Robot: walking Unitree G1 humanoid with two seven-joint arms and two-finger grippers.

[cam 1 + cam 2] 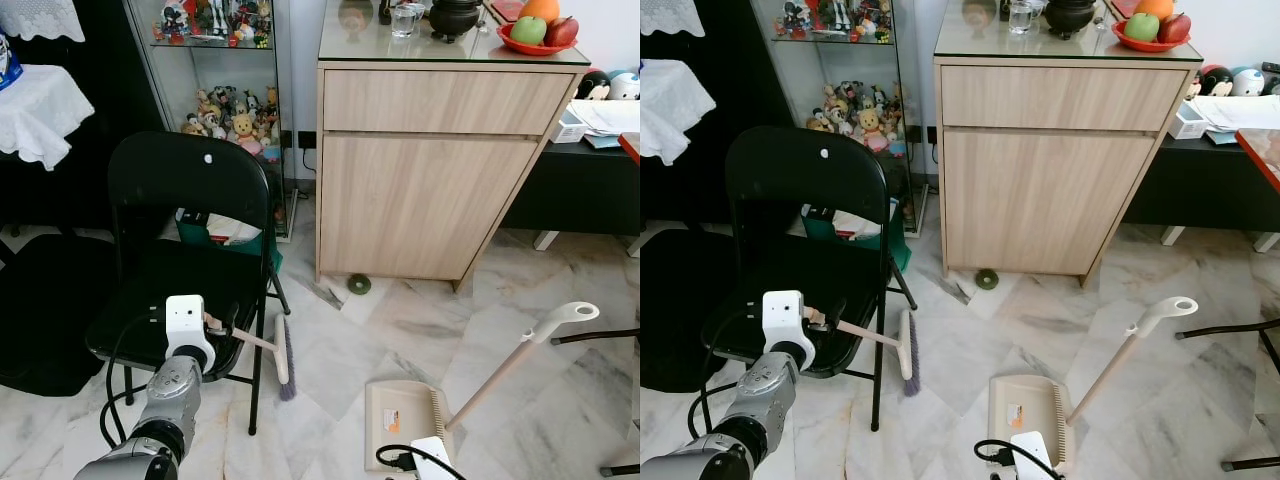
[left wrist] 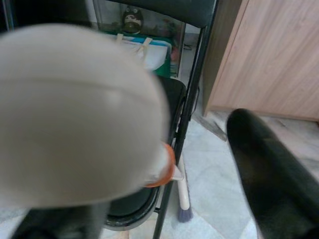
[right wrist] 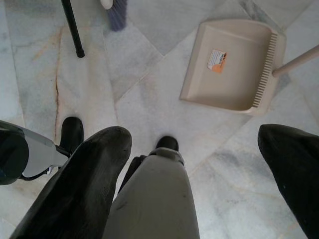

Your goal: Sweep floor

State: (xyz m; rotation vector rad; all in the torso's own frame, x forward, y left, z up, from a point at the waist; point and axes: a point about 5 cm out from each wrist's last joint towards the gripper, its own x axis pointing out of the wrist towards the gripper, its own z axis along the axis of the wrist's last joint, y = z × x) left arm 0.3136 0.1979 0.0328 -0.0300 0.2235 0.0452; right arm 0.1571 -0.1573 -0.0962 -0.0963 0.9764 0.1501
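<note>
Open around broom (image 1: 270,350), left gripper (image 1: 222,328); dustpan (image 1: 405,425) bare.

Head stereo pair looks forward and down from standing height; both eyes share the chair (image 1: 190,230), cabinet (image 1: 430,170) and dustpan (image 1: 1025,410). Left wrist camera views the chair closely; right wrist camera faces the floor (image 3: 149,94).

You will find no text you can read anywhere here. The only label is a small orange and white sticker (image 3: 217,60) on the inside of the beige plastic dustpan (image 3: 234,84) lying on the marble floor (image 3: 149,94), and its print is too small and blurred to make out.
</note>
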